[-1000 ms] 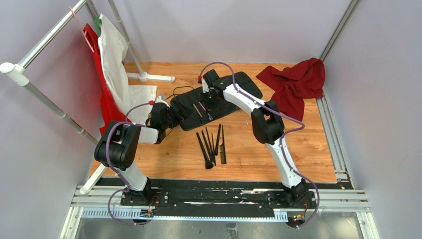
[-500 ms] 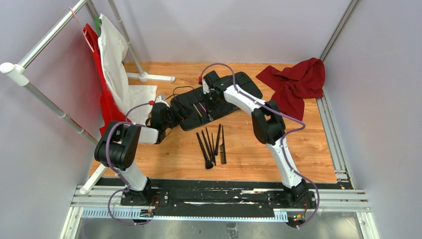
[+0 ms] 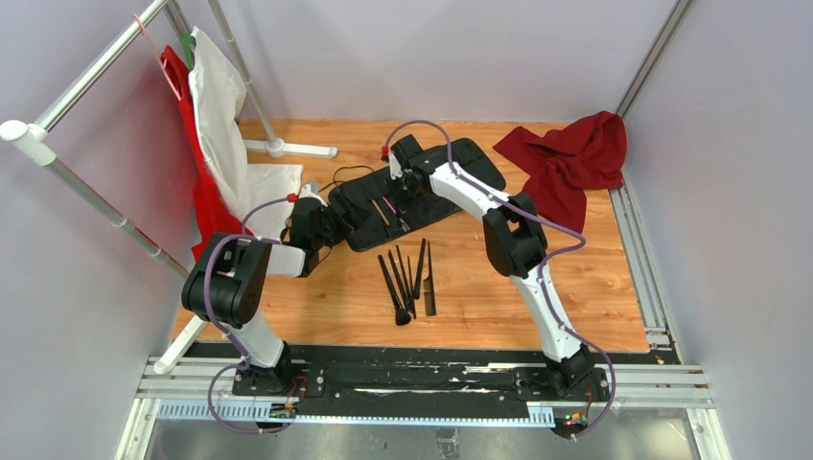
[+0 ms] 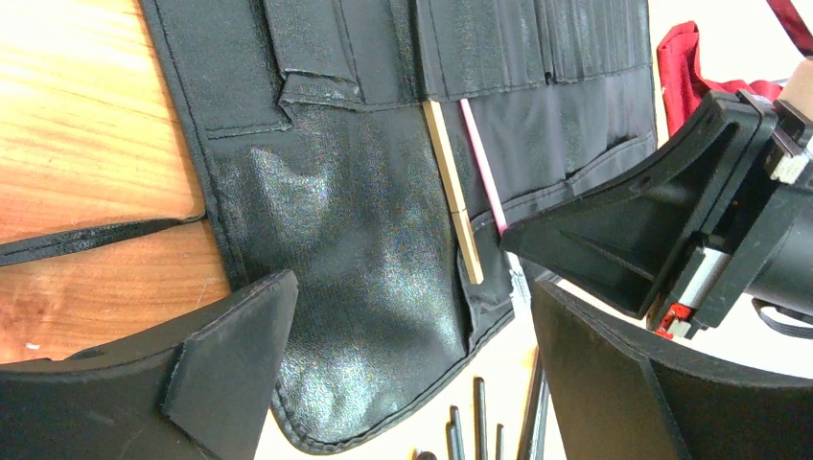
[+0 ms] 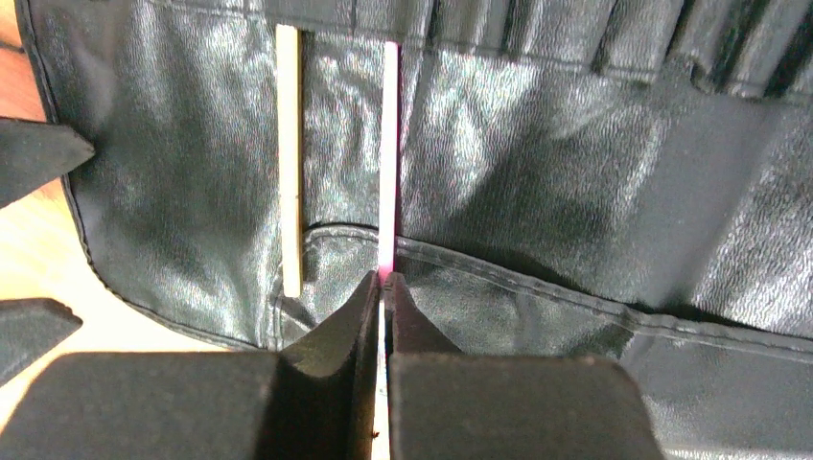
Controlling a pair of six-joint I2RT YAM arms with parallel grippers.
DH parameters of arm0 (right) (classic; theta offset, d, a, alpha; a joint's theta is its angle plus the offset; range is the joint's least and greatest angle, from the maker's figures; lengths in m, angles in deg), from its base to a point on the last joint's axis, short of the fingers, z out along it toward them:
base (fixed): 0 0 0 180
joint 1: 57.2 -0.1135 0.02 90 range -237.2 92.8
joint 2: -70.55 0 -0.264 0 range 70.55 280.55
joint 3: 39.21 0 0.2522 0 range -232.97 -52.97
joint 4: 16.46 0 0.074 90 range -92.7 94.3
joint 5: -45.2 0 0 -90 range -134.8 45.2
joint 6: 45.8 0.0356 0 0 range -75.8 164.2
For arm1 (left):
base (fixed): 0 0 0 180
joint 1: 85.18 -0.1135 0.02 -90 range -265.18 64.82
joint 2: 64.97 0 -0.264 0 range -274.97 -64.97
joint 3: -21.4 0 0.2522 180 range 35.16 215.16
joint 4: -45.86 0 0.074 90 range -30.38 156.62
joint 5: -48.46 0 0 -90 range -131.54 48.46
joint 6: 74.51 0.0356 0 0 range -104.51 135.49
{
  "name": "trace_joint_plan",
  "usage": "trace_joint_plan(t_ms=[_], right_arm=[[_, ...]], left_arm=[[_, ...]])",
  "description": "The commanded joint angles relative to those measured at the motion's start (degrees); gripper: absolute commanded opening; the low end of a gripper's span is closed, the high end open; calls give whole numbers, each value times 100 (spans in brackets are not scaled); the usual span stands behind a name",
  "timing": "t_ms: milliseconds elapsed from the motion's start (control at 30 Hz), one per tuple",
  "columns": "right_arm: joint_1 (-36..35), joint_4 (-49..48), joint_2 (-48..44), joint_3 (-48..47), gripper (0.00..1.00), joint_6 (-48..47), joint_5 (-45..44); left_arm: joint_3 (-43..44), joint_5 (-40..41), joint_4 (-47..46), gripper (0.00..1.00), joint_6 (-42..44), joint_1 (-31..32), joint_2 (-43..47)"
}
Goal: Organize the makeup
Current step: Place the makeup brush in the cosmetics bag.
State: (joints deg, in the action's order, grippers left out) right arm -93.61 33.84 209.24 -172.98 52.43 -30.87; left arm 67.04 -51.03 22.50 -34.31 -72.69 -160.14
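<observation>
The black roll-up case lies open at the table's middle back. A tan-handled brush and a pink-handled brush stand with their upper ends tucked into its slots. My right gripper is shut on the lower end of the pink brush. My left gripper is open over the case's near-left corner, one finger on each side, gripping nothing. Several loose black brushes and a black comb lie on the wood just in front of the case.
A red cloth lies crumpled at the back right. At the left stands a metal rack with white and red garments hanging down to the table. The case's black strap trails over the wood to the left.
</observation>
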Motion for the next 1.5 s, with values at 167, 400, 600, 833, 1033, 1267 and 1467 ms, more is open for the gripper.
trace_joint_plan(t_ms=[167,400,600,833,1033,1267,1467], right_arm=[[-7,-51,666,-620,0,214,53],[17,-266,865,-886,1,310,-40],[46,-299,975,-1020,1,355,-17],[50,-596,473,-472,1,322,-131],[46,-607,313,-479,1,259,-132],[46,-698,244,-447,0,233,-117],[37,-700,116,-419,1,188,-119]], left_arm=[[-50,-91,65,98,-36,-36,-123],[-88,-144,-8,98,-82,-36,-177],[-75,-143,-23,98,-88,-36,-188],[-68,-131,-29,98,-74,-36,-240],[-59,-148,-41,98,-82,-38,-269],[-68,-149,-45,98,-74,-36,-268],[-59,-152,-41,98,-74,-36,-292]])
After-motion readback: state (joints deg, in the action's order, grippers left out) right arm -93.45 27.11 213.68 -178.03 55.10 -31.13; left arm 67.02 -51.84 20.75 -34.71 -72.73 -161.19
